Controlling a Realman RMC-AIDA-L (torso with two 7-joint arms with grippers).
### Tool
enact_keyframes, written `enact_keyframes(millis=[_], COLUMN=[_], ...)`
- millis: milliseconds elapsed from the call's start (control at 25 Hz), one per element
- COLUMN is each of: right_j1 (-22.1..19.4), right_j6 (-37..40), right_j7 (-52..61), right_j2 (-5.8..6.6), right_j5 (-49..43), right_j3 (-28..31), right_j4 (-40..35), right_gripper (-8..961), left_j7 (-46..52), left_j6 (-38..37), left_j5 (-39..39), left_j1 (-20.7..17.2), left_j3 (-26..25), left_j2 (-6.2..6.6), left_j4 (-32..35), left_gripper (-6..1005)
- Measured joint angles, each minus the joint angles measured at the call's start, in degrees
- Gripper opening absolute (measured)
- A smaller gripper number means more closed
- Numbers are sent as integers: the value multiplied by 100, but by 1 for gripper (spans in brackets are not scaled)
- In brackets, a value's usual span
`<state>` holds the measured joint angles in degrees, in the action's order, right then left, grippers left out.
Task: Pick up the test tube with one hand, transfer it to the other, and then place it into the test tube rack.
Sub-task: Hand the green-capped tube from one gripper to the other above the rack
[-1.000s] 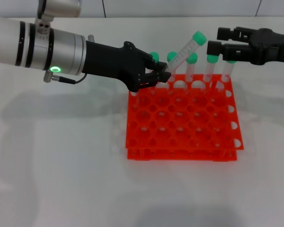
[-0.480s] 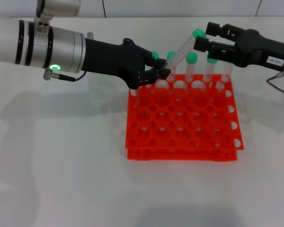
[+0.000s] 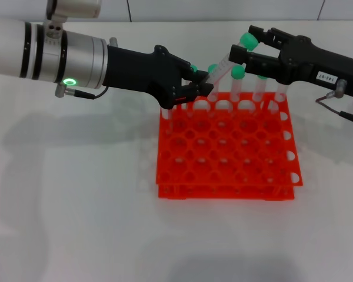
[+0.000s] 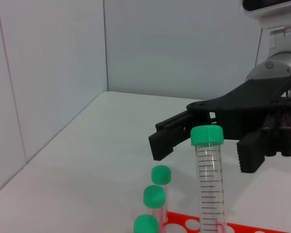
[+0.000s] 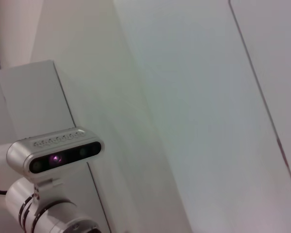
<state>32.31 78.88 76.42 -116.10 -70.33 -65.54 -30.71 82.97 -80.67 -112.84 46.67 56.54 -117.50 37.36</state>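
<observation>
From the head view, the left end effector (image 3: pixel 195 89) is clamped on the lower end of the test tube (image 3: pixel 223 63), holding it tilted above the back row of the test tube rack (image 3: pixel 226 147) on the bench (image 3: pixel 76 205). The right end effector (image 3: pixel 242 48) has its fingers spread on either side of the green cap. The left wrist view shows that gap plainly, with three capped tubes (image 4: pixel 154 196) below. The right wrist view shows the left arm's wrist camera (image 5: pixel 53 155).
</observation>
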Motion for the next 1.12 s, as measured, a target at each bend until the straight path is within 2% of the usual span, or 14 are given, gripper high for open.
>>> enact_keyframes(millis=[600, 840, 1120], right_j1=[-10, 8, 24], right_j6=[107, 69, 57], right_j7=[-248, -250, -253], right_j2=[-2, 0, 0], right_j5=[390, 395, 432], right_j3=[-202, -205, -198], right_j4=[160, 170, 180], right_gripper=[737, 611, 616], left_j7=[-1, -18, -25], left_j6=[48, 68, 78], left_j5=[-29, -25, -38], left_j1=[-8, 6, 16], left_j3=[23, 23, 23], left_j2=[-9, -13, -18], left_j4=[-1, 0, -1], left_gripper=[269, 273, 278])
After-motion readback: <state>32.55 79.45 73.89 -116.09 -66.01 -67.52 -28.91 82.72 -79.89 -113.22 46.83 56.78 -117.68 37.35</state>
